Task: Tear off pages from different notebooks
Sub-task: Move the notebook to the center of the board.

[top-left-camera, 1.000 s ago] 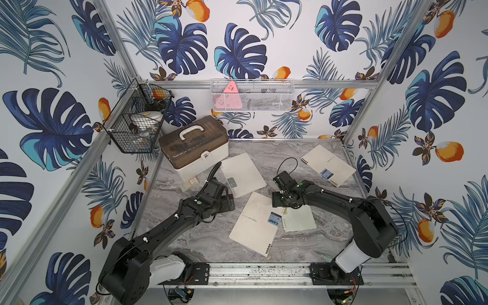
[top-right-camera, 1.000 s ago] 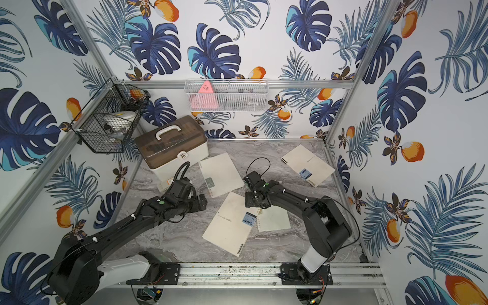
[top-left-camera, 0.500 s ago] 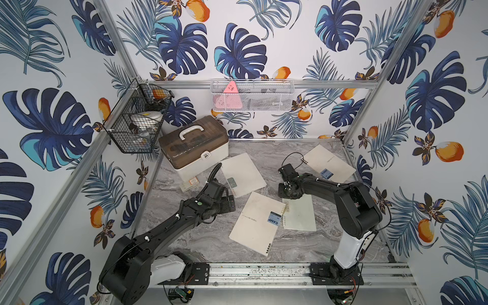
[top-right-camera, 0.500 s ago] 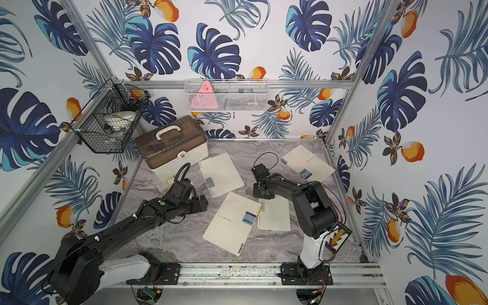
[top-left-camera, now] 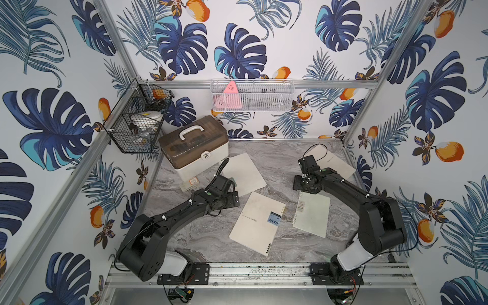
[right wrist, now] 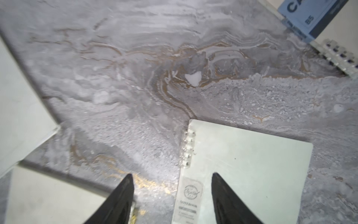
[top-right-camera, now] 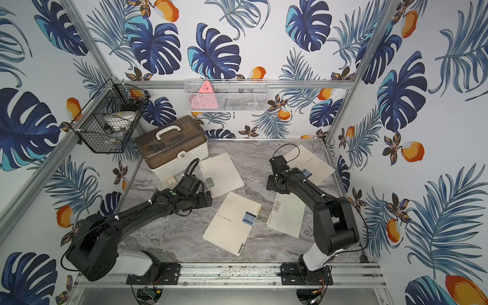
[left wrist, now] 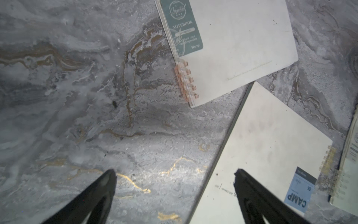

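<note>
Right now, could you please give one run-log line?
left fingers: open, empty, over edge of large cream blue-labelled spiral notebook | right fingers: open, empty, over coil edge of small cream spiral notebook

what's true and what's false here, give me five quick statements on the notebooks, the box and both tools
1. The left tool is shut on a page. False: it is open and holds nothing.
2. The large cream spiral notebook with the blue CAMP label lies closed on the grey marble table. True.
3. The brown-lidded white box with a handle stands open. False: its lid is down.
4. The right tool is open. True.
5. The small cream notebook with the grey-green label lies on top of the box. False: it lies on the table beside it.
</note>
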Controlling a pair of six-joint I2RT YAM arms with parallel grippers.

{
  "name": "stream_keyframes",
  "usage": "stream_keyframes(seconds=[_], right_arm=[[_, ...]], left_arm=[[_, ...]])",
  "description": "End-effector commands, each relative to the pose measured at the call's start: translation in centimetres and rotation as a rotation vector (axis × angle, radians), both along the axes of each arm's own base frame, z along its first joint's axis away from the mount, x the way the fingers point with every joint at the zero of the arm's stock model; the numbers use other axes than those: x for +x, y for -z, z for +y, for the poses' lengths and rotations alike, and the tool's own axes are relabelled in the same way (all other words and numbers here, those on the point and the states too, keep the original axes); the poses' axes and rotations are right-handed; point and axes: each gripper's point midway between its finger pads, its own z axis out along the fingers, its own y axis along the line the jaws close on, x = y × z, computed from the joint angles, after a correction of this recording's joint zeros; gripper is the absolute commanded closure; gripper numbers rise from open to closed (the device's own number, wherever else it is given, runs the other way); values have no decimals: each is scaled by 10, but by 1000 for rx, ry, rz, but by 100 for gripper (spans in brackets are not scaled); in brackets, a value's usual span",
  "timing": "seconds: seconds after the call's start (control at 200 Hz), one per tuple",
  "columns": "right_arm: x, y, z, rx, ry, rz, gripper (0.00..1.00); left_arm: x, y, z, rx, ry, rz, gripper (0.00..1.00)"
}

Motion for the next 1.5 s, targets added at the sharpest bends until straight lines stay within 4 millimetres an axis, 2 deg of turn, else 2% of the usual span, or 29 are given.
stream_keyframes(seconds=[0.0, 0.065, 0.12, 0.315, 0.385, 0.405, 0.5, 0.6, 0.831, 0.901, 0.981, 1.071, 1.146, 1.161, 1.176, 1.306, 1.396, 1.496], right_arm=[[-4, -9, 46, 160, -125, -23, 28], [-3, -10, 75, 285, -192, -28, 26], [0, -10, 89, 341, -222, -34, 26], [12, -2, 106, 362, -270, -35, 25], [13, 8, 108, 365, -277, -17, 24], [22, 0, 112, 372, -283, -41, 24], [30, 8, 118, 380, -291, -34, 22], [38, 18, 125, 393, -297, -15, 20], [63, 37, 125, 414, -262, -14, 19], [73, 43, 118, 400, -246, -19, 19], [86, 51, 105, 344, -215, -22, 19], [96, 47, 86, 280, -182, -15, 19], [106, 42, 79, 243, -181, -57, 18], [109, 40, 79, 242, -187, -68, 18], [110, 50, 79, 235, -191, -53, 17], [126, 68, 94, 279, -242, 15, 20], [125, 83, 101, 301, -257, 70, 21], [120, 84, 105, 336, -261, 72, 25]], left_arm=[[37, -3, -5, 24, -14, -53, 1], [58, 5, -11, 20, -9, -51, 1], [74, 11, -9, 41, -31, -55, 1], [114, 36, 16, 80, -130, -4, 2], [124, 45, 13, 81, -127, 13, 3], [126, 49, 11, 79, -121, 23, 4], [135, 63, 0, 52, -91, 46, 5], [142, 72, -16, 5, -50, 61, 8], [150, 66, -68, -39, 110, 19, 11], [153, 63, -83, -75, 163, 8, 12], [155, 61, -90, -72, 190, 7, 12], [153, 57, -87, -61, 185, 16, 12], [149, 51, -84, -70, 173, 2, 11], [148, 50, -83, -70, 167, 1, 10], [147, 51, -82, -69, 161, 4, 10], [146, 49, -76, -90, 117, 10, 8], [149, 49, -67, -120, 73, 8, 8], [150, 49, -64, -160, 41, -7, 8]])
